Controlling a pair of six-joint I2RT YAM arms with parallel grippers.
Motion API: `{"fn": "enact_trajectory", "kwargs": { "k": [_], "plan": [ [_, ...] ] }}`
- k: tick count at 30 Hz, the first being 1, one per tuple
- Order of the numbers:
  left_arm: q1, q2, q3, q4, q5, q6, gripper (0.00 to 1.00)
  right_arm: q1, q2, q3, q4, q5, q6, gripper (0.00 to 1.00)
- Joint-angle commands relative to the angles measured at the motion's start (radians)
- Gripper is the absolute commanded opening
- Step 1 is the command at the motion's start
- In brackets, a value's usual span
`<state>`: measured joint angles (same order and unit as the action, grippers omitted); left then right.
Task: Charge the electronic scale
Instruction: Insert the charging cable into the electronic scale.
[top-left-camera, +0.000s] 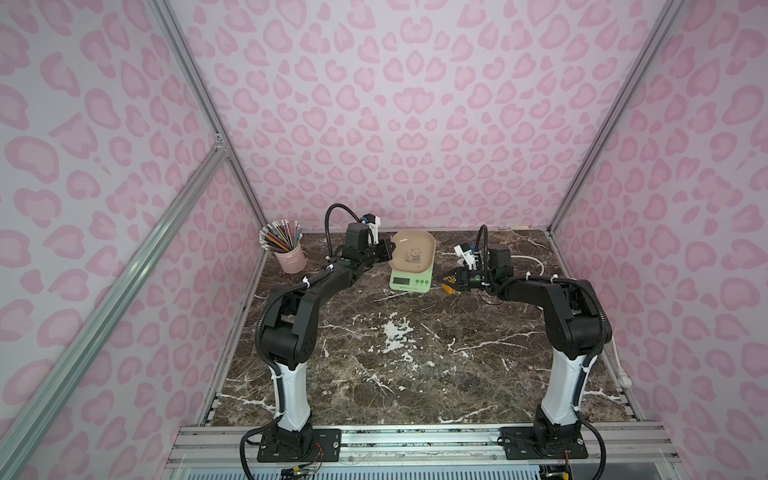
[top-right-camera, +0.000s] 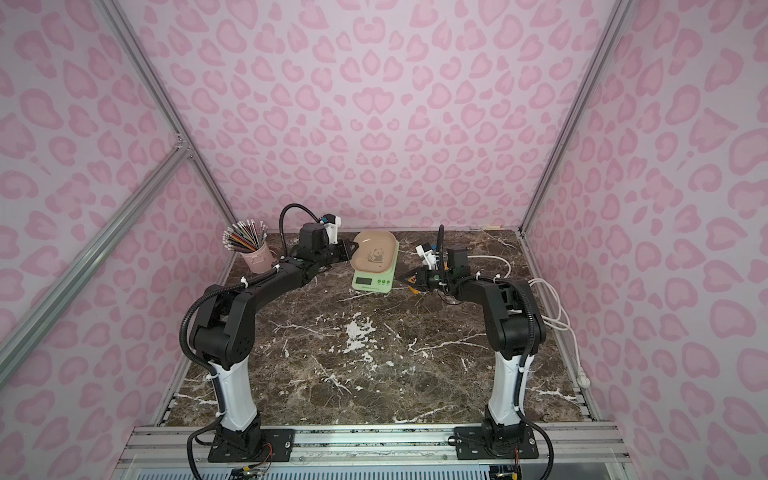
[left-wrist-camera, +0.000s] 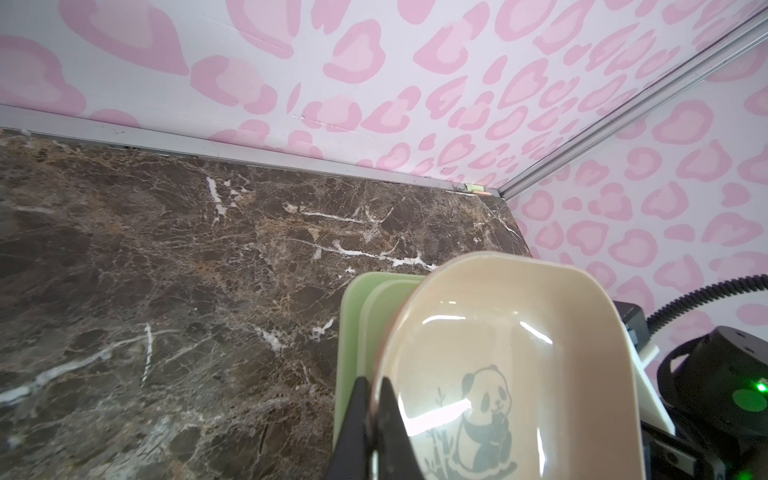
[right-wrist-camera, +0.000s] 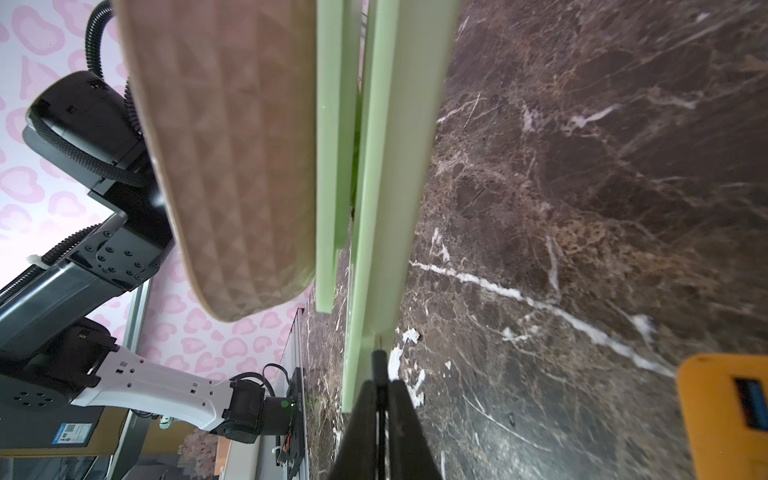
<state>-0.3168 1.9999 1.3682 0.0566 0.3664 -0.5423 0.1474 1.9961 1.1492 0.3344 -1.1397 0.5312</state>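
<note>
The electronic scale (top-left-camera: 410, 283) (top-right-camera: 373, 281) is pale green and is held up in the air over the back middle of the marble table. Its beige panda tray (top-left-camera: 413, 248) (left-wrist-camera: 519, 332) rests tilted on top. My left gripper (top-left-camera: 390, 250) (left-wrist-camera: 374, 395) is shut on the tray's left rim. My right gripper (top-left-camera: 437, 279) (right-wrist-camera: 380, 386) is level with the scale's right side and shut on a thin black plug (right-wrist-camera: 379, 361). The plug's tip touches the scale's green side wall (right-wrist-camera: 390, 208). The tray's ribbed underside (right-wrist-camera: 232, 166) shows in the right wrist view.
An orange power strip (right-wrist-camera: 723, 415) (top-left-camera: 446, 287) lies on the table under my right gripper. A white cable (top-left-camera: 536, 261) (top-right-camera: 552, 307) runs along the right side. A pink cup of pencils (top-left-camera: 289, 249) stands at the back left. Pink patterned walls close three sides.
</note>
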Motion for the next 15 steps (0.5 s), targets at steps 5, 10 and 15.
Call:
{"fn": "enact_trajectory", "kwargs": {
  "k": [5, 10, 15],
  "plan": [
    [0.000, -0.016, -0.007, 0.130, 0.075, -0.033, 0.05, 0.004, -0.014, 0.000, 0.016, 0.003, -0.002, 0.00],
    [0.001, -0.015, -0.012, 0.150, 0.100, -0.025, 0.05, 0.010, -0.018, 0.029, -0.072, 0.008, -0.078, 0.00],
    [0.000, -0.018, -0.020, 0.171, 0.117, -0.008, 0.05, 0.015, -0.023, 0.031, -0.078, 0.008, -0.076, 0.00]
  ]
}}
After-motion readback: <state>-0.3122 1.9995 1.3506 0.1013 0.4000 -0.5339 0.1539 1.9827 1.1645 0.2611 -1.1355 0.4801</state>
